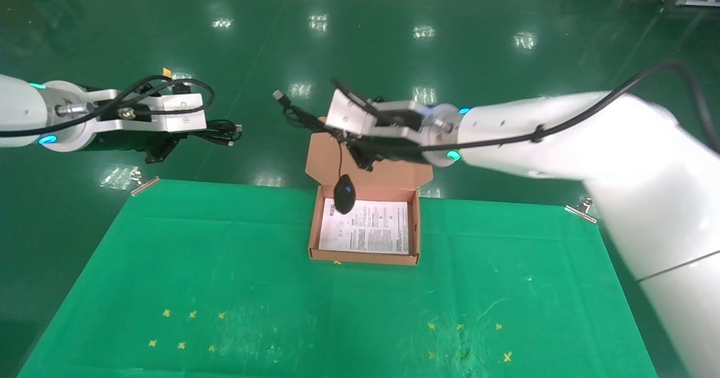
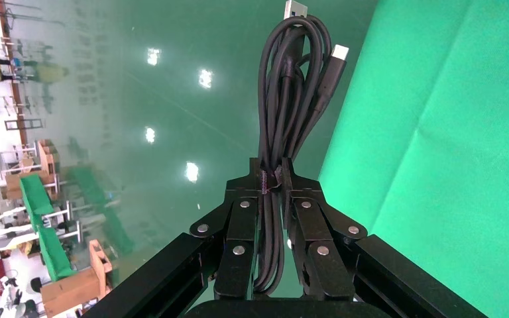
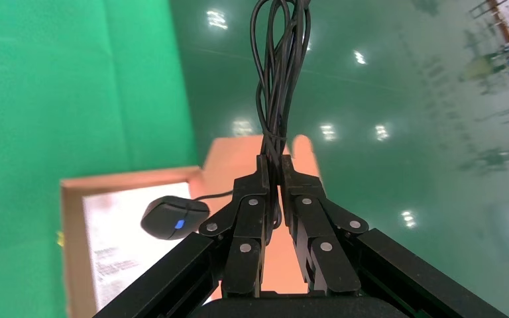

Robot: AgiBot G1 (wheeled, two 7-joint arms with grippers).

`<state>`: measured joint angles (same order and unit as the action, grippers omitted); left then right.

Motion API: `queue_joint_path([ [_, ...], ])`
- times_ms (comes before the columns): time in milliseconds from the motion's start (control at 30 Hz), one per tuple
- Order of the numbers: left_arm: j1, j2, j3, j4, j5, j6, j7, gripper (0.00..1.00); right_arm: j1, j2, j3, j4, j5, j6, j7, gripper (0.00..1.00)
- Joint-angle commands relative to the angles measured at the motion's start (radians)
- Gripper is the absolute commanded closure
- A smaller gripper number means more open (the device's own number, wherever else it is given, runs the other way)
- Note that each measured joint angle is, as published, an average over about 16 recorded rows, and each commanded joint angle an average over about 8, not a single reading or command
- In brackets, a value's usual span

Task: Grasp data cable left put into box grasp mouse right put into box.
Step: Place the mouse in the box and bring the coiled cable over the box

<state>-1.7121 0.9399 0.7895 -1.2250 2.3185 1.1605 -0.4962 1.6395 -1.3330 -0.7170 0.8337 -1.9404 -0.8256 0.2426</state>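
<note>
Above the cardboard box point(image 1: 416, 229), right gripper point(image 3: 273, 173) pinches the glossy oval mouse's point(image 1: 344, 194) cord; left gripper point(image 2: 273, 177) clamps the coiled data cable point(image 2: 290, 93).

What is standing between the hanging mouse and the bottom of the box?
Only the white printed sheet. The right gripper holds the mouse's cord, and the mouse hangs over the far end of the open box, above the white sheet. The lid is folded back.

Box point(image 1: 364, 257): on the table point(image 1: 225, 288), at its far middle.
Mouse point(image 1: 344, 194): over the box's far-left corner (hanging by its cord).
Data cable point(image 1: 216, 132): beyond the table's far-left edge, in the left claw point(image 1: 163, 152).
</note>
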Motion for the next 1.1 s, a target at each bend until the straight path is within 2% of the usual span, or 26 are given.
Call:
queue_joint_path([
  [33, 0.003, -0.003, 0.000, -0.012, 0.006, 0.005, -0.010, 1.00, -0.012, -0.014, -0.005, -0.014, 0.011, 0.008, -0.005, 1.00],
  [433, 0.006, -0.005, 0.000, -0.023, 0.011, 0.008, -0.020, 1.00, -0.058, -0.014, -0.093, -0.113, 0.034, 0.076, 0.058, 1.00],
  [467, 0.006, -0.005, 0.000, -0.023, 0.011, 0.008, -0.020, 1.00, -0.059, -0.014, -0.100, -0.119, 0.034, 0.076, 0.062, 0.97],
  [700, 0.007, -0.005, 0.000, -0.025, 0.011, 0.009, -0.020, 1.00, -0.065, -0.014, -0.128, -0.144, 0.041, 0.073, 0.068, 0.10],
  [733, 0.007, -0.006, 0.000, -0.025, 0.011, 0.009, -0.020, 1.00, -0.066, -0.013, -0.130, -0.145, 0.042, 0.073, 0.068, 0.00],
  [1100, 0.046, 0.030, 0.012, -0.022, -0.009, -0.027, -0.002, 1.00, -0.073, 0.016, -0.139, -0.116, 0.057, 0.066, 0.074, 0.00],
])
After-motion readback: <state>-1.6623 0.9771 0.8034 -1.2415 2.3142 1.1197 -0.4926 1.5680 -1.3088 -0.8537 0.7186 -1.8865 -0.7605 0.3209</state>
